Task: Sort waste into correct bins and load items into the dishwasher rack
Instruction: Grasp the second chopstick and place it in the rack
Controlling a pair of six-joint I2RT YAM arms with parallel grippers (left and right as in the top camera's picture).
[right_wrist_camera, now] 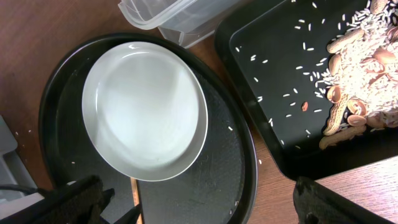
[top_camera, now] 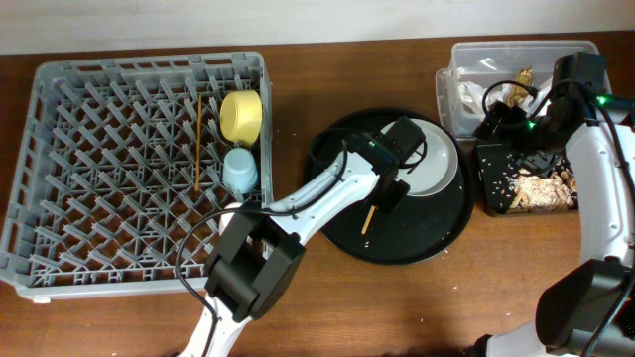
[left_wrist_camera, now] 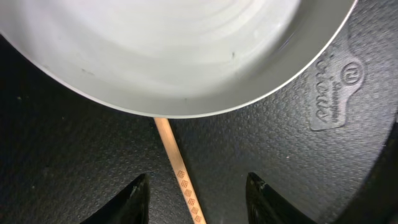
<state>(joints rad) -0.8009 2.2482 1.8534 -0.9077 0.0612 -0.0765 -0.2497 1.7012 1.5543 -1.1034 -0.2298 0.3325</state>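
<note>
What matters now is how the loose chopstick (left_wrist_camera: 177, 163) lies against our left gripper (left_wrist_camera: 196, 182). The stick rests flat on the round black tray (left_wrist_camera: 74, 155), just off the rim of the plate (left_wrist_camera: 186, 50), on the plate's side toward the robot. Its far end meets the plate's rim. We cannot tell whether it slips under the rim or only touches it. From there its long axis runs away from the plate and passes between our left fingers (left_wrist_camera: 135, 196), a little aslant and slightly closer to one finger than the other. The fingers stand apart with nothing held, one on each side of the stick, so closing would squeeze across its thin width rather than along its length. We cannot tell whether the tips touch the tray.

We judge the left arm to be the one for this pick, since it is right over the stick. The right gripper (right_wrist_camera: 199, 202) hangs on the plate's opposite side, spread wide and empty, near the shallow black bin (right_wrist_camera: 267, 43). The rack (top_camera: 60, 198) sits well beyond the plate on the left arm's side, and a second chopstick (top_camera: 199, 139) lies in it. The risk, we think, is the plate's rim pinning the stick's end.
</note>
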